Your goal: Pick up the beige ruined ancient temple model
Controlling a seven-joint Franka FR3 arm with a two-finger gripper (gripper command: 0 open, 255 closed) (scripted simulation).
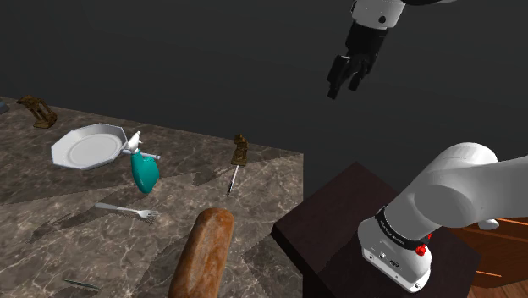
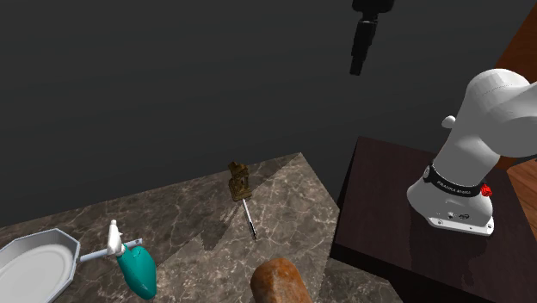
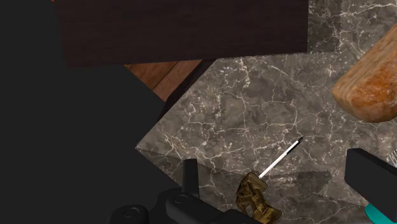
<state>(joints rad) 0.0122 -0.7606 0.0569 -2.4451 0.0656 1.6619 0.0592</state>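
A small brownish-beige, craggy temple model (image 1: pixel 240 149) stands near the far edge of the marble table (image 1: pixel 271 182), close to its corner. It also appears in the second exterior view (image 2: pixel 238 180) and in the wrist view (image 3: pixel 257 196). A thin white-and-dark rod (image 1: pixel 233 179) lies on the table, touching its base. My black gripper (image 1: pixel 341 83) hangs high in the air, off past the table's corner and well above the model. The wrist view has the gripper (image 3: pixel 273 164) open, its fingers (image 3: pixel 189 175) far apart with nothing between them, and the model far below.
On the table lie a white octagonal plate (image 1: pixel 85 148), a teal bottle (image 1: pixel 144 172), a fork (image 1: pixel 127 210) and a brown bread loaf (image 1: pixel 203 254). Another brown craggy piece (image 1: pixel 38 110) sits at the far left. My dark stand (image 1: pixel 338 224) adjoins the table.
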